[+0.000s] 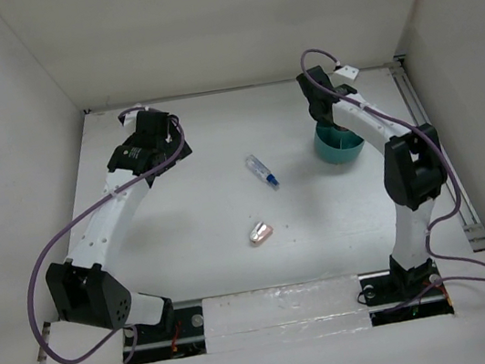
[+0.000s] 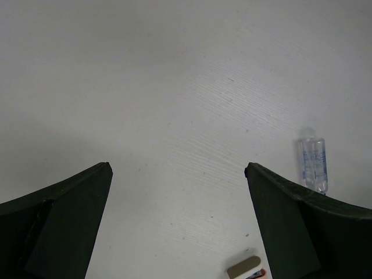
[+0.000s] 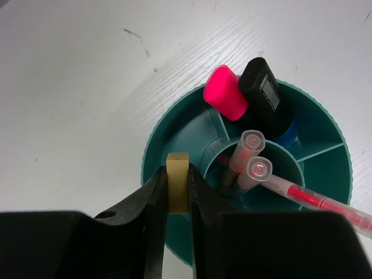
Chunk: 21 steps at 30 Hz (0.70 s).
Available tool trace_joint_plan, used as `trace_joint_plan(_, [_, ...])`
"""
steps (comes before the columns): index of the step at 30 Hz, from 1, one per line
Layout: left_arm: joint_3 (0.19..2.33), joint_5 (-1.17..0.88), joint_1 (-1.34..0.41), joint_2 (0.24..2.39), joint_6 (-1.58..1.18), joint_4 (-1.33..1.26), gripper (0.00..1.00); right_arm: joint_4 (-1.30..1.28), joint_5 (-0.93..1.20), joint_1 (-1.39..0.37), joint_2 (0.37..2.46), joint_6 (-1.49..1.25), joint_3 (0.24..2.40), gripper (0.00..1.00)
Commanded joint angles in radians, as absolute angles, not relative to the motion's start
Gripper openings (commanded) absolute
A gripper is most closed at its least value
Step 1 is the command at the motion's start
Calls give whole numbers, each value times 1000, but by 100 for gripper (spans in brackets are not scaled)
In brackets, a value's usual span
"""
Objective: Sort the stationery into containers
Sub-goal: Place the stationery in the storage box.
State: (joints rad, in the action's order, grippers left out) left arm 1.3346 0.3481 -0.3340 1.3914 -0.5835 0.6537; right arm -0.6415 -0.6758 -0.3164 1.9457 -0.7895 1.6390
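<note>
Right end effector (image 3: 178, 190): closed on a small tan block (image 3: 178, 165), one finger against each side, block upright.
Block position: over the teal bowl (image 3: 170, 132), above the outer ring beside the wall of the central well; whether it touches the bowl cannot be told.
Left end effector (image 2: 177, 168): jaws spread wide, gripping nothing, above the bare white surface (image 2: 174, 87).
Bowl contents, right wrist view: pink-capped marker (image 3: 225, 92) and black marker (image 3: 266, 96) stand together in a far outer compartment, with blue showing beneath the black one; thin pink pens (image 3: 250, 145) sit in the central well, one leaning out over the rim.
Top view only: bowl at far right, half hidden under the right arm; block and contents not discernible.
Loose items: clear tube (image 1: 261, 172) lies mid-surface; silver-pink oval piece (image 1: 260, 233) lies nearer the bases, apart from it.
Left wrist view: the tube appears near its right edge, the oval piece at its bottom edge.
</note>
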Motion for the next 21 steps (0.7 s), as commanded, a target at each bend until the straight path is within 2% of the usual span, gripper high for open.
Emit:
trace_joint_plan(1, [1322,351,-336,1345,-571,635,100,-603,-678,-321,1956,-776,1641,22])
trace_joint_plan(3, [1322,351,-336,1345,-571,635,100,-603,-678,-321,1956,-776,1641,26])
trace_joint_plan(11, [1322,342,-336,1345,-561,635,100,-603,-678,-321,1956,-767,1641,27])
trace_joint_plan(16, [1322,342,-336,1345,-561,626,100,-603,-678,-321,1956,-767,1641,38])
trace_joint_plan(17, [1322,333,-336,1345,-561,626,100,-603,-678,-321,1956,-767,1641,45])
trace_joint_plan(21, [1322,333,-336,1345,-561,626,100,-594,-669,-321,1956,-767,1641,45])
